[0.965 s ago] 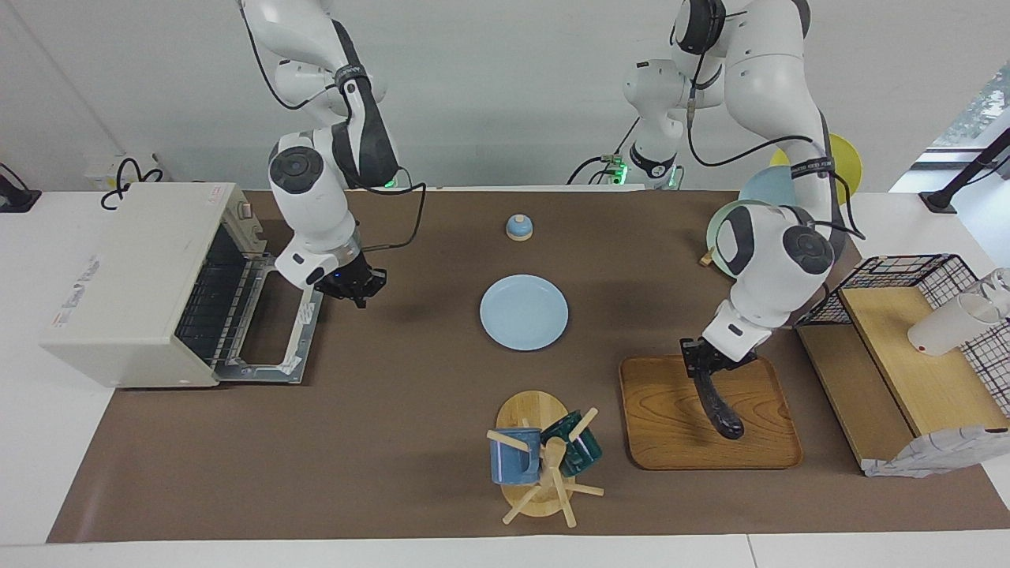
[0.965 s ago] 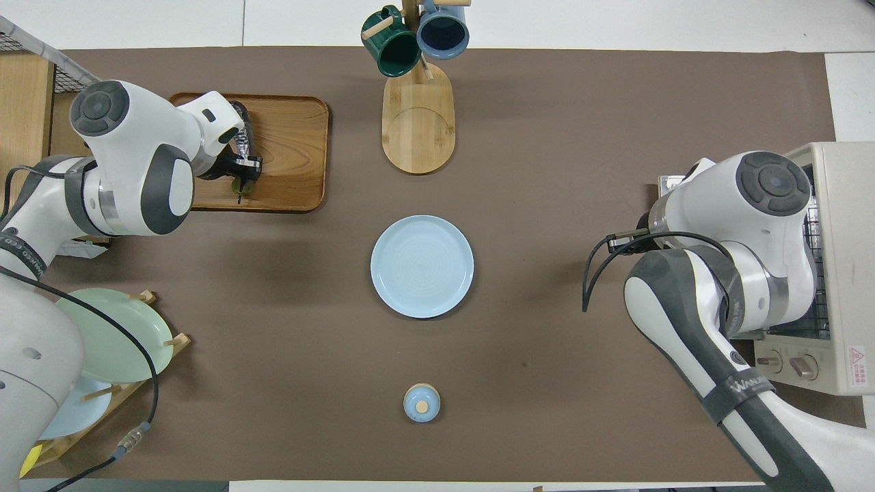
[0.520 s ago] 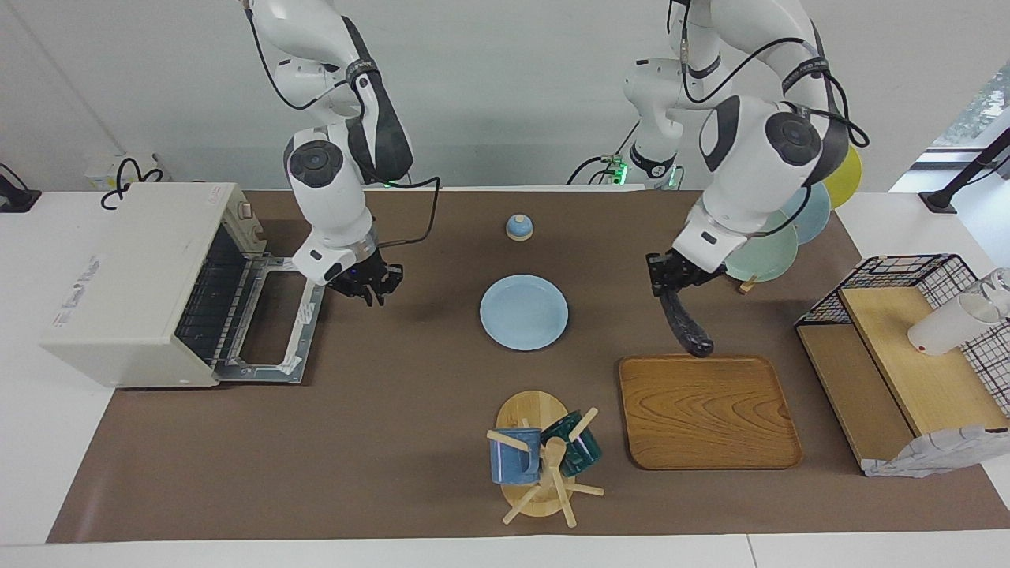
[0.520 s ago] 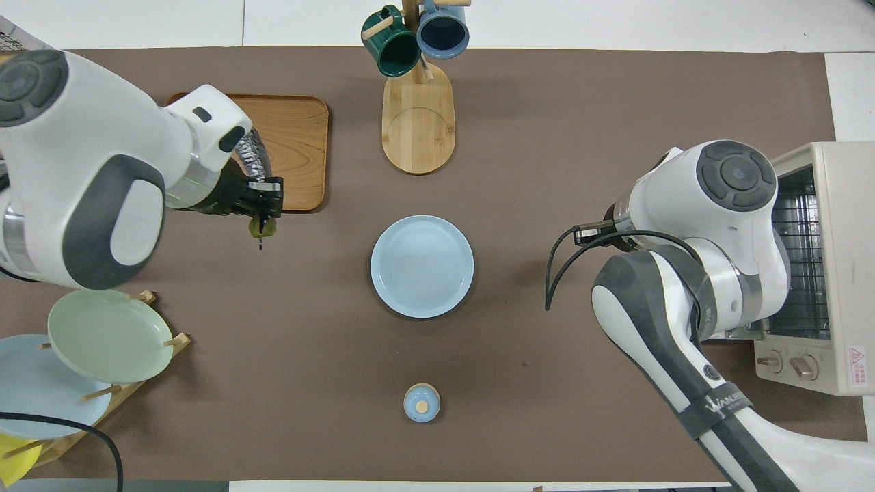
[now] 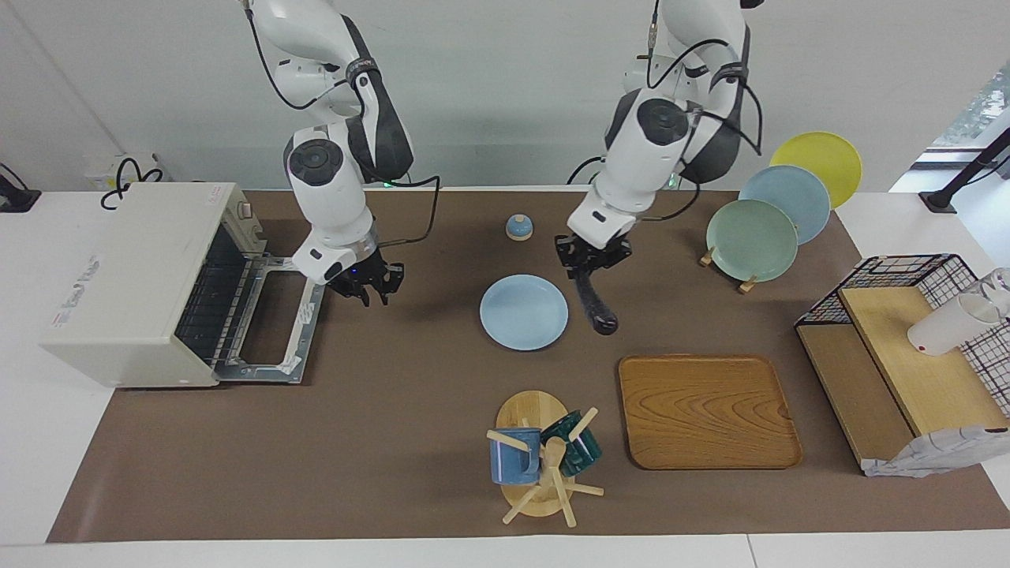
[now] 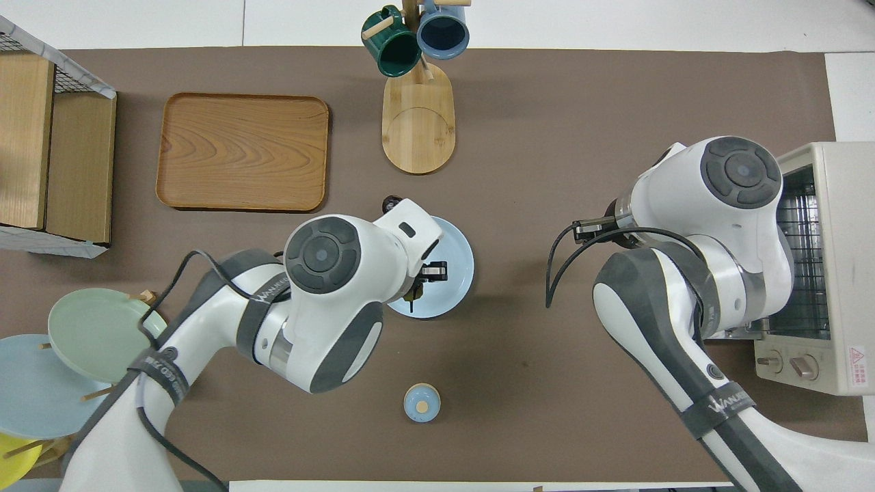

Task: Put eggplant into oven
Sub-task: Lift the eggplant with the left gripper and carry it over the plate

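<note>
Because the left gripper [image 5: 593,260] clamps the eggplant [image 5: 593,304] only at its stem end, it may swing loose above the plate [image 5: 524,312], while the right gripper [image 5: 364,284], fingers parted, waits by the oven [image 5: 130,284].

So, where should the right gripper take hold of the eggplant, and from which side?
Probably the free lower half. The eggplant hangs almost upright from the left gripper, which is shut on its top end, above the plate. The body is slender, so the right gripper could come level from the oven's end.
</note>
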Controlling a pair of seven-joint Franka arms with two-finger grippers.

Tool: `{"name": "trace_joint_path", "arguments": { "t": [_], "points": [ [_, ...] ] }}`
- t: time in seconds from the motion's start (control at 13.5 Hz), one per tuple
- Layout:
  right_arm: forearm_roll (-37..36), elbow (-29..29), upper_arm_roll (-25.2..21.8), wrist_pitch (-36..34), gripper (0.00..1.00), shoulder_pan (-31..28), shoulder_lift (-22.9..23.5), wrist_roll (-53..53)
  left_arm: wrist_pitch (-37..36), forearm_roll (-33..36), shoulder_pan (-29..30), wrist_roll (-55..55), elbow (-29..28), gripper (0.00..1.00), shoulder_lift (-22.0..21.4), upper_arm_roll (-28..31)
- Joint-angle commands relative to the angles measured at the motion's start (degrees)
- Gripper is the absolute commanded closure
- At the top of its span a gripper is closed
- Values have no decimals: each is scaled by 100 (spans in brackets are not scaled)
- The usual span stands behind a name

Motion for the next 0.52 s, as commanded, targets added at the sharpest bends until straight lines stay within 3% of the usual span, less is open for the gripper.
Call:
{"name": "trace_joint_path", "arguments": {
  "t": [0.0, 0.37, 0.45],
  "points": [
    [49, 127, 58, -112, 52, -49, 93, 81, 516, -109, -161, 54, -120, 100, 357, 133],
    [49, 127, 58, -129, 51, -41, 93, 81, 482, -109, -161, 36, -111, 100, 384, 124],
    [49, 127, 58, -146, 49, -32, 93, 81, 447, -109, -161, 36, -76, 1, 384, 133]
  ]
}}
